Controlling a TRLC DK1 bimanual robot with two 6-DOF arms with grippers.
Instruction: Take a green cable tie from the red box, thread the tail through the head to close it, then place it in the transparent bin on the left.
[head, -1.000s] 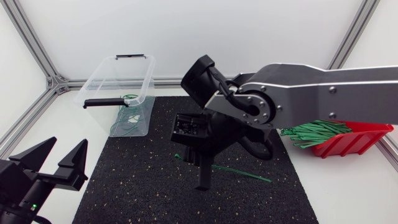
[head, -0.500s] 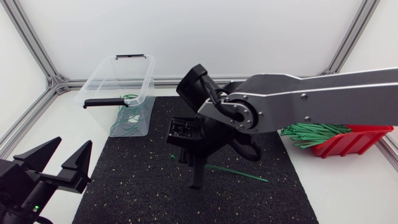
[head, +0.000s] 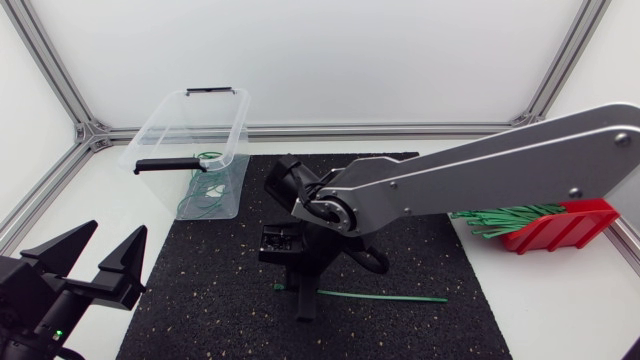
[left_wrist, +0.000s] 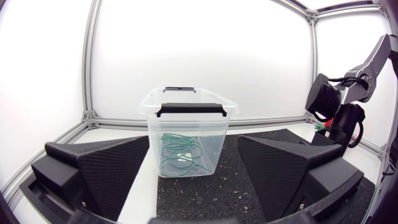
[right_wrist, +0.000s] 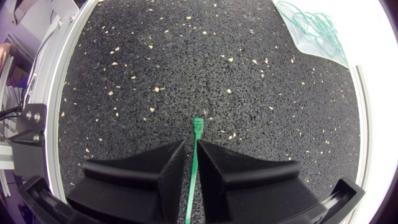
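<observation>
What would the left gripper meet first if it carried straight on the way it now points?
Most likely the transparent bin: in the left wrist view it stands straight ahead of the left gripper, framed between its open fingers, nothing in between. How far is unclear.

The right arm (head: 480, 175) is a long silver-grey link dotted with small dark screws. It ends in a round black joint (head: 325, 212) ringed in silver, with a black cable (head: 372, 262) looping beneath. The right gripper (right_wrist: 191, 146) and left gripper (head: 95, 262) are matte black, each with 2 broad wedge fingers. The left's pads (left_wrist: 283, 165) are finely textured. A green light (head: 53, 333) glows on the left wrist.
</observation>
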